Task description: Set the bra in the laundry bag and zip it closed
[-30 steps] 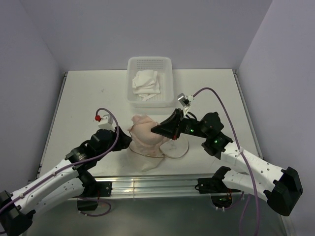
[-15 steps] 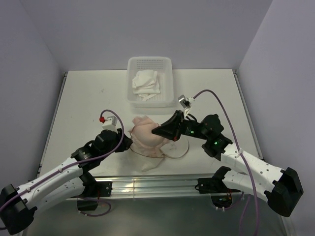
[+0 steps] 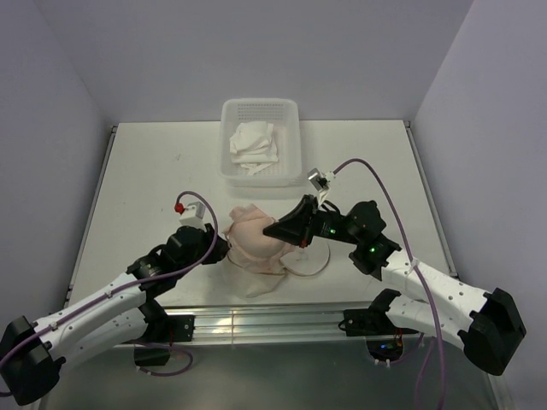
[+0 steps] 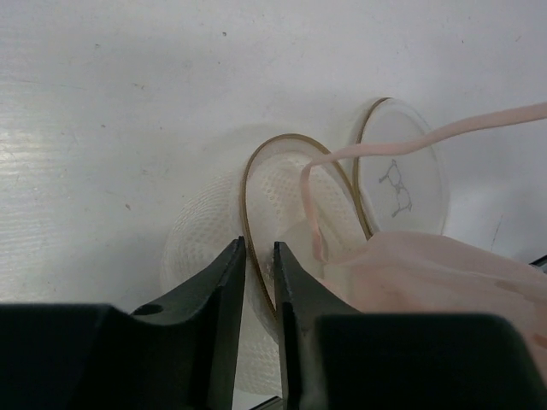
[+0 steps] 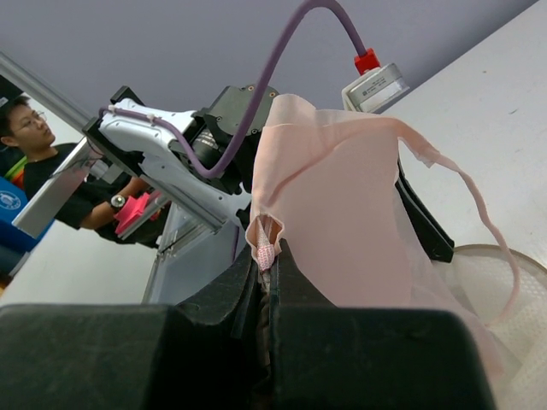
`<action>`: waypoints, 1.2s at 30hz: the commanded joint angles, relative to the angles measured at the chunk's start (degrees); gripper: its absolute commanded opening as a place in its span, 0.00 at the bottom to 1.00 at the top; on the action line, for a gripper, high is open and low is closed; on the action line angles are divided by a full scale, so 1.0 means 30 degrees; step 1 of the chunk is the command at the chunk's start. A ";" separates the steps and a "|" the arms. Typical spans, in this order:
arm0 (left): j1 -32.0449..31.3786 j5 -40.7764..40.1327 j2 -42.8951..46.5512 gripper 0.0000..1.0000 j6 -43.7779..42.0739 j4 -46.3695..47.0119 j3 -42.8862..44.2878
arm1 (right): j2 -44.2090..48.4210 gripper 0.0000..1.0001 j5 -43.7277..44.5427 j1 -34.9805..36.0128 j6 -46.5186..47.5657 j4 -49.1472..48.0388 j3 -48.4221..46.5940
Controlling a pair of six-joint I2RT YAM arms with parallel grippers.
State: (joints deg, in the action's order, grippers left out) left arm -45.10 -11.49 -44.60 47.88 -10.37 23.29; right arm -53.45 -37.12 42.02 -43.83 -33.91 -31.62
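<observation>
The peach bra sits mid-table, its top pulled up, over the white mesh laundry bag. My right gripper (image 3: 271, 229) is shut on a fold of the bra's fabric (image 5: 342, 196), pinched at the jaw tips (image 5: 267, 249). My left gripper (image 3: 224, 248) is at the bag's left side, low on the table. Its jaws (image 4: 259, 249) stand a narrow gap apart, astride the bag's thin wire rim (image 4: 248, 175). The round flap lid (image 4: 402, 145) with a small dark mark lies flat beyond. A white crumpled cloth (image 3: 254, 143) lies in the basket. The white textured dome (image 4: 201, 243) under the rim is the bag's mesh.
The white perforated basket (image 3: 296, 128) stands at the back centre, beyond the bag. A peach strap (image 4: 427, 135) arcs over the lid. The left arm's body shows behind the lifted fabric in the right wrist view. The table's metal front rail (image 3: 256, 323) runs just below the bag.
My left gripper has moved down a little, and its jaws have narrowed around the wire rim. The right gripper has kept its hold on the fabric and barely shifted.
</observation>
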 commanded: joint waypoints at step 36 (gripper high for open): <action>0.0004 0.0459 0.2329 0.00 -0.0695 0.5185 -0.0351 | -0.4857 0.00 -0.0750 0.1402 0.4972 0.3039 0.0461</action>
State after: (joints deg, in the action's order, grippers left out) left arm -45.10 -10.37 -37.08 47.20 0.16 21.76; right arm -67.68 -37.47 44.60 -31.99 -25.28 -27.57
